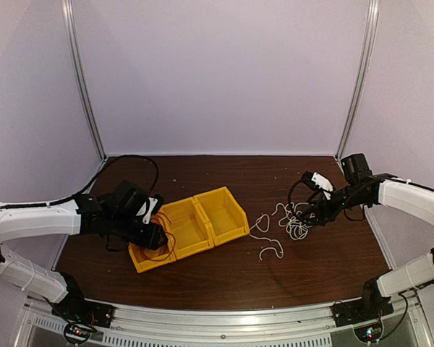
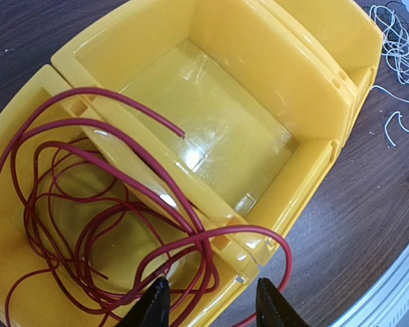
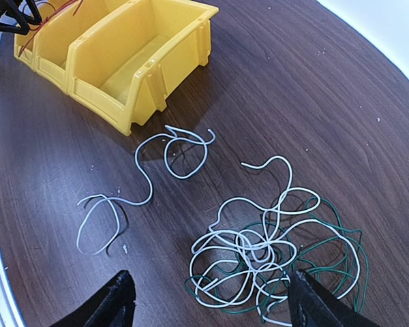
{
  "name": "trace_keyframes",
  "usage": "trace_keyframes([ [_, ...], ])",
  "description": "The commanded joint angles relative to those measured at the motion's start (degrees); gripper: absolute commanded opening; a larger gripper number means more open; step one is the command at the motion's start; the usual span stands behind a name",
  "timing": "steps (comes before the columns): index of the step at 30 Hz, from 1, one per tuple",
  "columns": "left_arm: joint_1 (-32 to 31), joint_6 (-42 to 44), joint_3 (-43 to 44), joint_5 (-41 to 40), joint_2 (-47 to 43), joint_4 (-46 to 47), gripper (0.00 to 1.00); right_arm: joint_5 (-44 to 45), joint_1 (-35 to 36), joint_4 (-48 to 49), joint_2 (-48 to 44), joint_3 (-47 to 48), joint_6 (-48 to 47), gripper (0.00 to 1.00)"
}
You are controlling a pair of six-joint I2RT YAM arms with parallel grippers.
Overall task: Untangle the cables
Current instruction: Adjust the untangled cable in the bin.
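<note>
A red cable [image 2: 88,204] lies coiled in the leftmost of three yellow bins [image 2: 13,286], and one loop sticks up over its rim. My left gripper [image 2: 211,306] hovers over that rim, open, with red strands passing loosely between its fingers; in the top view it [image 1: 155,235] is above the same bin [image 1: 141,264]. On the right, a white cable [image 3: 259,238] is tangled with a dark green one [image 3: 341,231]. My right gripper [image 3: 211,306] is open just above this knot [image 1: 296,228]. Another white strand [image 3: 143,184] trails loose towards the bins.
The middle bin [image 2: 307,68] and the right bin [image 1: 235,217] hold nothing. The row of bins [image 3: 143,75] sits left of centre on the dark wood table [image 1: 224,282]. White walls and metal posts [image 1: 83,79] enclose the back.
</note>
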Motion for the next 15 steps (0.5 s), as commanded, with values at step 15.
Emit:
trace_keyframes([
  [15, -0.25, 2.82, -0.54, -4.69, 4.36, 7.65, 0.10, 1.57, 0.37, -0.75, 1.53, 0.02, -0.66, 0.78],
])
